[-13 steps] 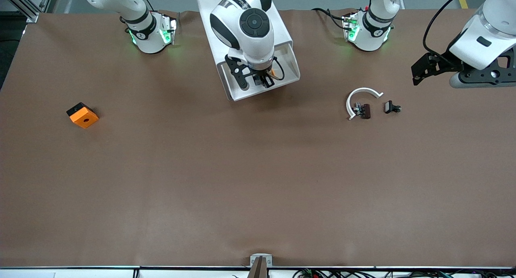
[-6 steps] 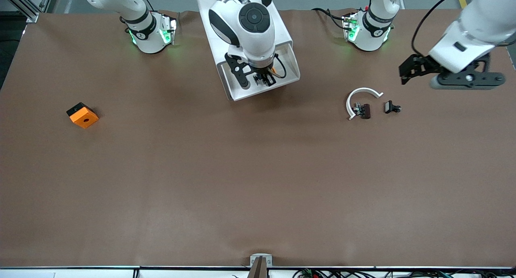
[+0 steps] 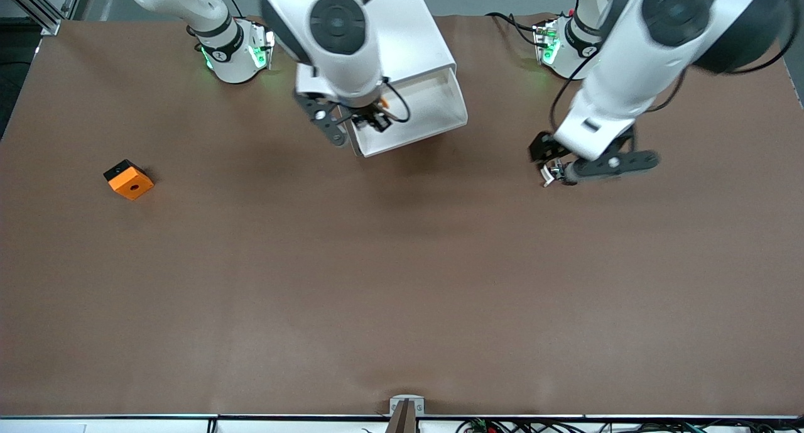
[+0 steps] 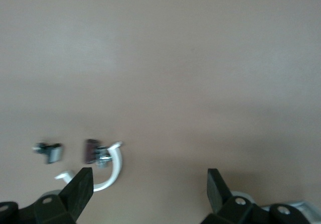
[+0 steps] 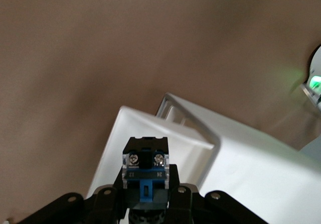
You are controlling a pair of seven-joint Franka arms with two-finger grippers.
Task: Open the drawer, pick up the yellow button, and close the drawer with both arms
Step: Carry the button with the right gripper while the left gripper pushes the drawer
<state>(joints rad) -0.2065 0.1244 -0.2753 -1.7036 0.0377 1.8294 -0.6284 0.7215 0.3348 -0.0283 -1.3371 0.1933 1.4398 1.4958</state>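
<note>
Brown table [image 3: 402, 263], orange block [image 3: 129, 179], open drawer [image 3: 433, 103], white cabinet [image 3: 411, 37].

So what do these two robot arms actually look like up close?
Both arms are glossy white with rounded shells, black joint rings and round dark caps. The right gripper and left gripper are black metal brackets with screw holes and black fingers. Black cables trail along them, and both bases glow green.

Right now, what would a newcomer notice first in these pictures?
The right gripper hangs over the open drawer, shut on the button. The left gripper, fingers open, hovers over a white curved piece and small dark parts. An orange block lies alone toward the right arm's end.
</note>
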